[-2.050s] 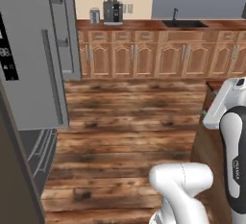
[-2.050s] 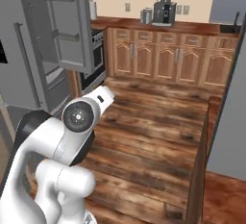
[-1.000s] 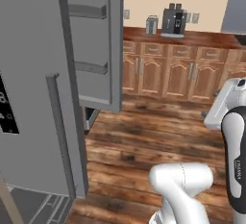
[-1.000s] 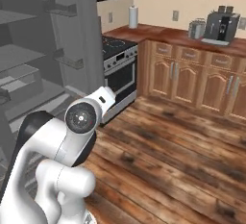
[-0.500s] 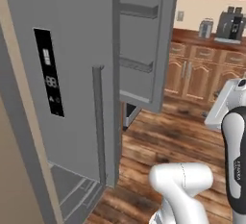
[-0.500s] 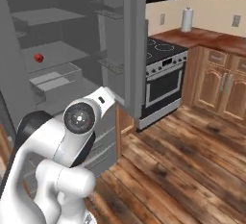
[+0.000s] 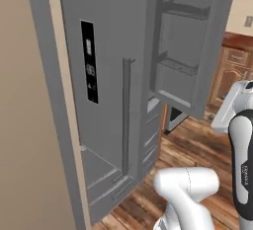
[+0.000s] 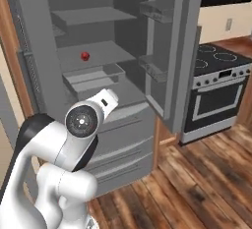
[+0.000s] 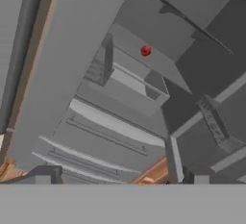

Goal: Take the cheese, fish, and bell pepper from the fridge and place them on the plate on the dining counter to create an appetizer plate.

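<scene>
One large body dominates the frames: the fridge (image 8: 113, 90), its right door swung open and its grey shelves exposed across the upper left and centre of the right base view. A stove (image 8: 216, 90) stands at right of that view, on a wooden floor (image 8: 197, 184). On a middle shelf, upper left of centre, sits the bell pepper (image 8: 85, 56), a small dark-red ball, also seen upper centre in the hand view (image 9: 145, 50), above a clear drawer (image 8: 93, 78). The step in hand appears to be the approach to the fridge, nothing yet collected. The gripper (image 9: 120, 183) is barely visible at the bottom edge of the hand view; its fingers stand wide and empty. The next move calls for reaching in to the shelf. Cheese and fish cannot be made out.
</scene>
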Available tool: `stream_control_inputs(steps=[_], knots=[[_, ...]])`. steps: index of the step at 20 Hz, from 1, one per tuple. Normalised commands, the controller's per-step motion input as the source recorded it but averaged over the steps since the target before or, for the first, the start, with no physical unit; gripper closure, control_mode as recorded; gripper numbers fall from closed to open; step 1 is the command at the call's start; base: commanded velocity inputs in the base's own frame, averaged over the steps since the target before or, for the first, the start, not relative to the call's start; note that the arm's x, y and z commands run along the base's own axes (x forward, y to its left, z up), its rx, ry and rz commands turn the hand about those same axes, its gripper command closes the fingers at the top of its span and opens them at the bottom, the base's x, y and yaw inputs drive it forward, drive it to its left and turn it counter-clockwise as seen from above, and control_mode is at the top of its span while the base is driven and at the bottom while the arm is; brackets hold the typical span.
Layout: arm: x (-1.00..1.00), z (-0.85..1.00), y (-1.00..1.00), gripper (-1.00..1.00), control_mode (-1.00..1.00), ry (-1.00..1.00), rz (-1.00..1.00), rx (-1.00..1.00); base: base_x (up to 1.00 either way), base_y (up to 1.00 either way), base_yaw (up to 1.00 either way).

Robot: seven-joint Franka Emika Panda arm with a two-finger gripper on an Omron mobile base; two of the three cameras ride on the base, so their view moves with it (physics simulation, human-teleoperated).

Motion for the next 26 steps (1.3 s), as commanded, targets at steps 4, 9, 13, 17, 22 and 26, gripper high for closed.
stream_control_inputs(steps=[4,9,13,17,22,26], knots=[[0.0,0.0,0.0,-1.0,1.0,0.0,0.0,0.0,0.14,-0.14,0.47],[0.0,0.0,0.0,-1.0,1.0,0.0,0.0,0.0,0.09,-0.21,0.45],[0.0,0.0,0.0,-1.0,1.0,0.0,0.0,0.0,0.01,-0.39,0.42],[0.0,0.0,0.0,-1.0,1.0,0.0,0.0,0.0,0.0,-0.58,0.37],[0.0,0.0,0.0,-1.0,1.0,0.0,0.0,0.0,0.0,-0.7,0.3],[0.0,0.0,0.0,-1.0,1.0,0.0,0.0,0.0,0.0,-0.59,0.26]])
